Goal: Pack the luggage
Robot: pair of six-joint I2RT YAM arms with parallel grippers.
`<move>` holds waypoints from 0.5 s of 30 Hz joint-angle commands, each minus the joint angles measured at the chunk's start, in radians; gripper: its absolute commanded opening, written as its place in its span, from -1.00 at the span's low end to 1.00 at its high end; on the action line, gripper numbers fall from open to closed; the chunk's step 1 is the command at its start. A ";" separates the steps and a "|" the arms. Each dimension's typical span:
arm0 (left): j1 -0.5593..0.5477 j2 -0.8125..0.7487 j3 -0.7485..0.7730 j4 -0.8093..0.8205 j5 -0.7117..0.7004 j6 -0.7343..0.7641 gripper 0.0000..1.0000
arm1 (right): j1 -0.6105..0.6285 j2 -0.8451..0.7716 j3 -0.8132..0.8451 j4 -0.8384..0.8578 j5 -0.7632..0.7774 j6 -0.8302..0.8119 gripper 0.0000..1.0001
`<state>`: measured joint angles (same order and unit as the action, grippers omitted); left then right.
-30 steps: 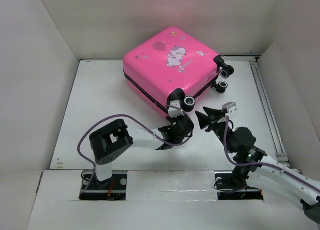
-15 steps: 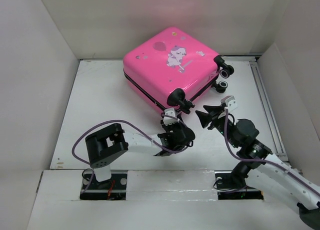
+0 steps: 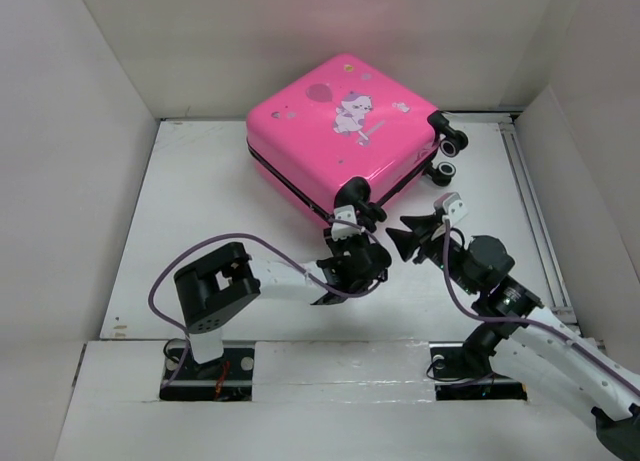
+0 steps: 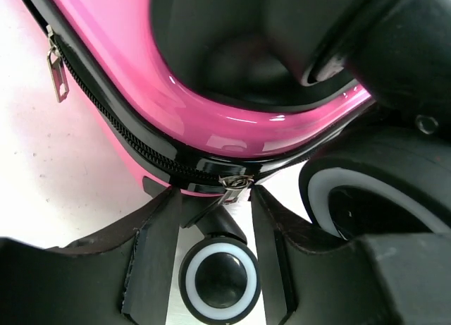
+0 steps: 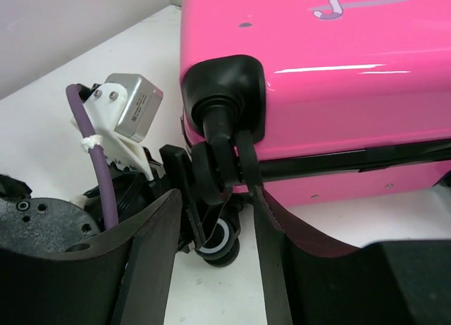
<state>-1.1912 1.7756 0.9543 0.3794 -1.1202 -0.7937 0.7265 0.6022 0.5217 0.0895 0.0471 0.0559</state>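
Observation:
The hot-pink luggage (image 3: 340, 131) lies flat and zipped shut at the back middle of the table, with its wheels towards me and to the right. My left gripper (image 3: 347, 233) is at its near corner, under the wheel (image 3: 365, 209). In the left wrist view the left gripper (image 4: 211, 206) is open, with a finger (image 4: 156, 247) on each side of a metal zipper pull (image 4: 236, 184) and a small wheel (image 4: 218, 279) beyond. My right gripper (image 3: 408, 239) is open and empty just right of that corner, its jaws framing the wheel (image 5: 220, 166).
The luggage also fills the top of the right wrist view (image 5: 338, 64), with the left arm's camera housing (image 5: 134, 106) close on its left. Two more wheels (image 3: 450, 146) stick out at the luggage's right end. White walls (image 3: 80, 181) enclose the table.
My left gripper drew back from the near corner, then moved up to it again by the zipper pull. My right gripper barely moved. The luggage has not moved.

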 commanded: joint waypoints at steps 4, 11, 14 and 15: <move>0.054 0.013 0.043 0.196 -0.010 0.083 -0.27 | -0.004 -0.005 -0.014 0.058 -0.052 -0.008 0.02; 0.064 0.033 0.052 0.283 0.000 0.148 -0.74 | -0.004 -0.005 -0.034 0.090 -0.093 -0.008 0.00; 0.073 0.033 0.052 0.247 -0.009 0.123 -1.00 | -0.004 -0.005 -0.034 0.090 -0.093 -0.008 0.00; 0.073 0.021 0.052 0.246 -0.019 0.123 -1.00 | -0.004 -0.005 -0.034 0.099 -0.093 -0.008 0.00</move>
<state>-1.1885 1.8175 0.9550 0.5327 -1.0660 -0.6739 0.7265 0.6025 0.4915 0.1207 -0.0238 0.0528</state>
